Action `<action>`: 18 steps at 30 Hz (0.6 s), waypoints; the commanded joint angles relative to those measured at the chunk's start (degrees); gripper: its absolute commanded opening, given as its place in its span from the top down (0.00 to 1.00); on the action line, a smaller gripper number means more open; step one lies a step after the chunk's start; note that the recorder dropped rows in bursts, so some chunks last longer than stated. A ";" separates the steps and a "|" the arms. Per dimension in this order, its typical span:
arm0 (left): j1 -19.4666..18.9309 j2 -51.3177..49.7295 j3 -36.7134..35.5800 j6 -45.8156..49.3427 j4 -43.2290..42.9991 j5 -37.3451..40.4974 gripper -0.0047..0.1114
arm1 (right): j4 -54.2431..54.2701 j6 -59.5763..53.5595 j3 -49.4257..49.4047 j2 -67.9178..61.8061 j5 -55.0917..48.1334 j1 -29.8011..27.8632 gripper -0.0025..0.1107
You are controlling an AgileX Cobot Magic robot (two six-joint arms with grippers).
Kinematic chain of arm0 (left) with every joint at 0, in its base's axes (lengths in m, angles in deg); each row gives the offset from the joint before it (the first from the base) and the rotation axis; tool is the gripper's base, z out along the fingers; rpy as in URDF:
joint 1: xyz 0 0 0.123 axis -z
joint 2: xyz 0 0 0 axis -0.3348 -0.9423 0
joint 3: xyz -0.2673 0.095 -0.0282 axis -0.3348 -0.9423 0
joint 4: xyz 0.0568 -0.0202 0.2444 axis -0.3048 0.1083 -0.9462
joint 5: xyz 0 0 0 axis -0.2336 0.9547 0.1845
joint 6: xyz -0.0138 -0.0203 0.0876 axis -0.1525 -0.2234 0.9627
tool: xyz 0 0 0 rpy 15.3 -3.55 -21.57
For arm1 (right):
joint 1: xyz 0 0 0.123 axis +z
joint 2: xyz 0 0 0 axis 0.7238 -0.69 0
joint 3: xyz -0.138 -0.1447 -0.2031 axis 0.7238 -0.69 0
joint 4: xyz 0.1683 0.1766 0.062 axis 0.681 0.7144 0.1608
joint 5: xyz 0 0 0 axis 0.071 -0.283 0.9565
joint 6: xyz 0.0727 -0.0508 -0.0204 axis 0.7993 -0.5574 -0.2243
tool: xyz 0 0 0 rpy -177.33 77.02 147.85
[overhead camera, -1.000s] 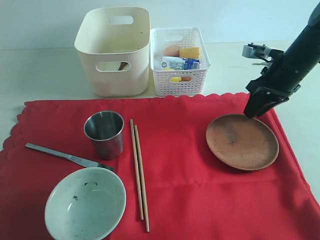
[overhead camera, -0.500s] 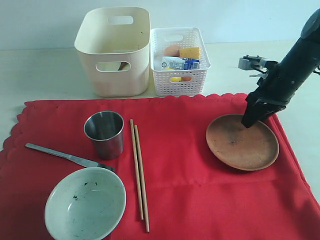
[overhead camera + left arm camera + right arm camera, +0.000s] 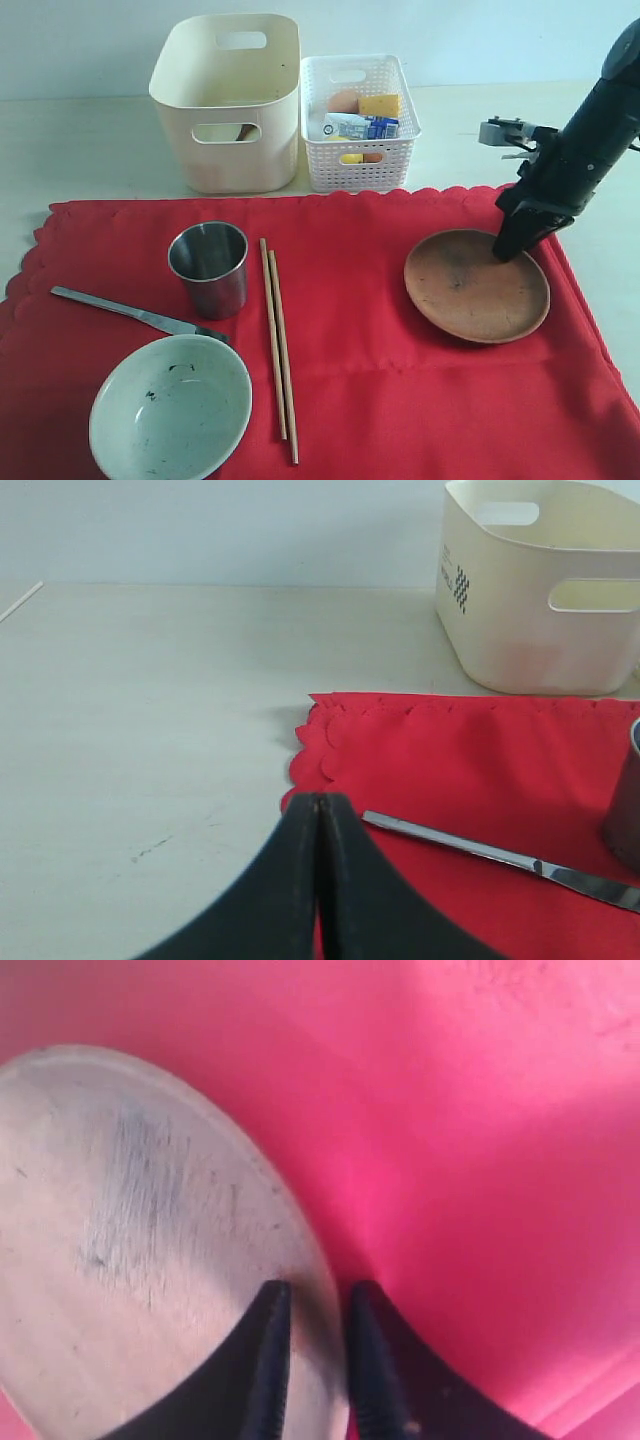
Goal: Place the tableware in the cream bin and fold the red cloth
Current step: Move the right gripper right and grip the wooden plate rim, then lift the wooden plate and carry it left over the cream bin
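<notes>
Right wrist view, entry one: right pincer (image 3: 318, 1298). It has narrowed to a slim gap astride the rim of the round brown plate (image 3: 130, 1220), with one finger over the inner face and the other outside, down at the red cloth (image 3: 480, 1160). This reads as a pinch on the edge only. You cannot judge from here how firm it is.

Entry two: plate, location. It lies on the right part of the cloth, well apart from the cream bin (image 3: 230, 150). The bin stands off the cloth at the far side of the worktop (image 3: 80, 150), just beside the white lattice basket (image 3: 360, 160).

Entry three: left pincer (image 3: 318, 805). It is fully closed on nothing, near the cloth's scalloped edge and the metal knife (image 3: 480, 852).

Entry four: hazards, as judged.
- Edge grip on a wide, shallow plate. It may swing down or slip free as you lift, so raise it slowly and watch for droop.
- The outer finger is low on the fabric. It could catch the cloth and drag it, disturbing the steel cup (image 3: 208, 268), wooden chopstick pair (image 3: 278, 340) and pale speckled bowl (image 3: 170, 405).
- The route to the bin passes the basket. A hanging plate may clip its wall.
- The plate looks broad against the bin's mouth. A flat entry could strike the rim and shove the bin, so tilt the plate before lowering.
</notes>
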 commanded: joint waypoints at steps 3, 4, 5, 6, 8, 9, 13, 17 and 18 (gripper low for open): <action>-0.06 0.33 -0.19 -0.19 0.50 -0.32 0.96 | 6.23 1.27 -0.10 1.47 -0.90 -0.16 0.98; -0.06 0.33 -0.19 -0.19 0.50 -0.32 0.96 | 7.87 0.85 -0.10 1.89 -1.44 -0.16 0.98; -0.06 0.33 -0.19 -0.19 0.50 -0.32 0.96 | 10.10 0.71 -0.10 2.42 -2.17 -0.16 0.98; -0.06 0.33 -0.19 -0.19 0.50 -0.32 0.96 | 12.14 0.71 -0.10 2.93 -2.58 -0.16 0.98; -0.06 0.33 -0.19 -0.19 0.50 -0.32 0.96 | 15.33 0.61 -0.10 3.88 -3.42 -0.16 0.98; -0.06 0.33 -0.19 -0.19 0.50 -0.32 0.96 | 17.14 0.36 -0.10 4.33 -3.88 -0.16 0.98; -0.06 0.33 -0.19 -0.19 0.50 -0.32 0.96 | 22.92 0.17 -0.10 5.78 -4.04 -0.16 0.98; -0.06 0.33 -0.19 -0.19 0.50 -0.32 0.96 | 26.10 0.17 -0.10 7.04 -4.04 -0.05 0.98; -0.06 0.33 -0.19 -0.19 0.50 -0.32 0.96 | 27.07 0.17 -0.10 7.75 -4.04 -0.05 0.98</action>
